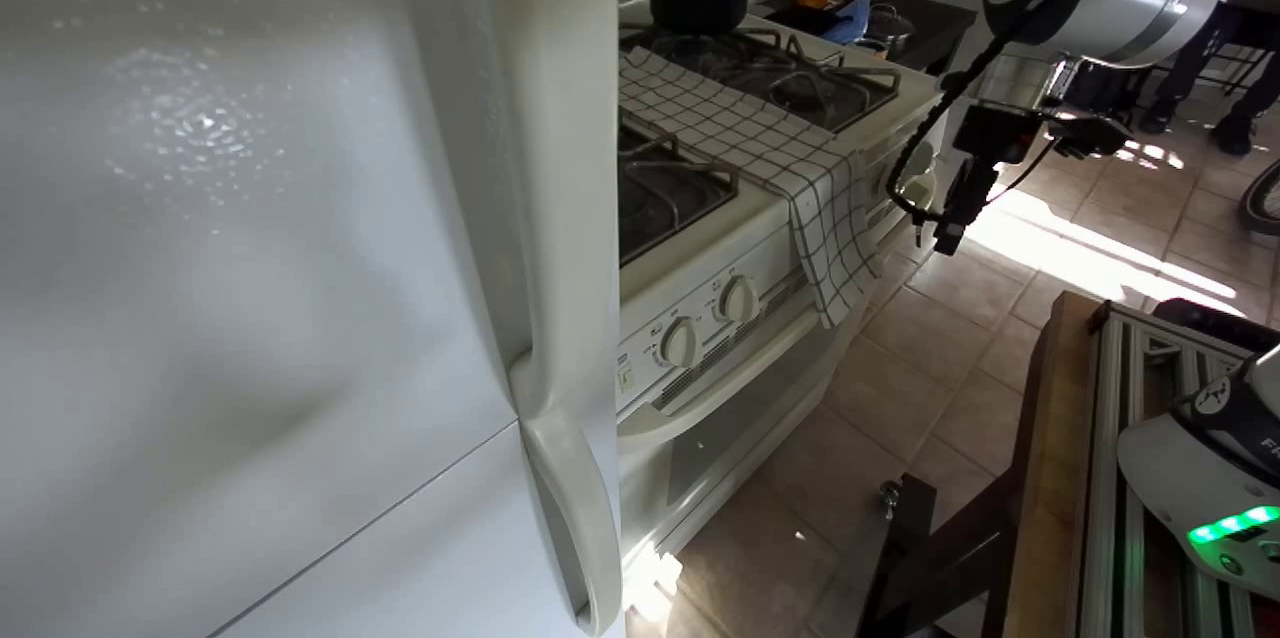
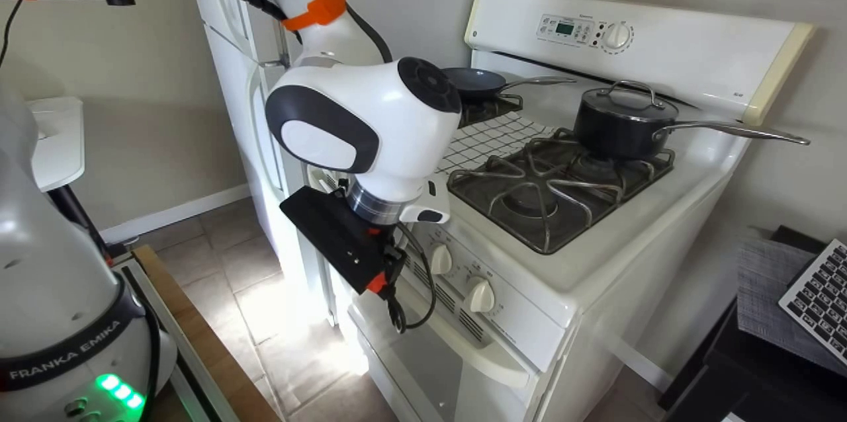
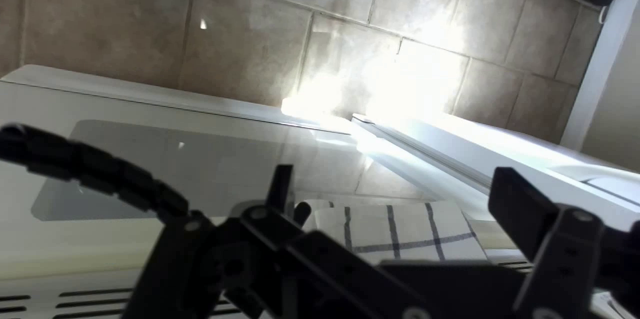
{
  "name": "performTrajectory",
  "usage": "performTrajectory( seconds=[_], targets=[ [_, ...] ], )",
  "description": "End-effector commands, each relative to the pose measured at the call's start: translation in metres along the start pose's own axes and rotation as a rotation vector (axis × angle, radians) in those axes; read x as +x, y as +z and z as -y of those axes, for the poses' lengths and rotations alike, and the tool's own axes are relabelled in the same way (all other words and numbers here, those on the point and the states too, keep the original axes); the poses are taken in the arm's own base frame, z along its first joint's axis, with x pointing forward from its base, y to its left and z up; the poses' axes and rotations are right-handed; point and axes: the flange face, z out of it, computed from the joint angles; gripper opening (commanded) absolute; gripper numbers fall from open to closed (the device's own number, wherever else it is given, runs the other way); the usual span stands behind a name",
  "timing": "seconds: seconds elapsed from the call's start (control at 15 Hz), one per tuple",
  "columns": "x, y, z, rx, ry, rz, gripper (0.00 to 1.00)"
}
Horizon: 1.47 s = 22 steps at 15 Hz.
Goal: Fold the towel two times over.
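The towel (image 1: 752, 139) is a white cloth with a dark grid. In an exterior view it lies flat between the burners and its front end hangs over the stove's front edge, past the knobs. In an exterior view the arm hides its front part, and only the rear part of the towel (image 2: 496, 137) shows. In the wrist view the hanging end of the towel (image 3: 410, 229) lies beyond the open fingers. My gripper (image 3: 398, 186) is open with nothing between its fingertips. It is in front of the stove, apart from the towel as far as I can see.
A lidded pot (image 2: 625, 121) stands on a rear burner and a pan (image 2: 473, 81) is at the far side. Iron grates (image 2: 536, 194) flank the towel. Knobs (image 1: 740, 300) and the oven handle (image 1: 740, 383) stick out in front. The fridge (image 1: 300, 218) stands beside the stove.
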Motion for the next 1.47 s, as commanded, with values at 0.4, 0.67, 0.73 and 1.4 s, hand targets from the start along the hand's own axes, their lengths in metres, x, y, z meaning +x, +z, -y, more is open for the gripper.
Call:
performTrajectory(
  seconds=[0.4,0.67,0.73,1.4],
  targets=[
    [0.030,0.016,-0.022,0.052,-0.127,-0.124,1.00],
    [0.030,0.027,-0.032,0.068,-0.154,-0.148,1.00],
    [0.029,0.029,-0.034,0.071,-0.160,-0.149,1.00],
    [0.023,0.038,-0.042,0.055,-0.140,-0.142,0.97]
  ],
)
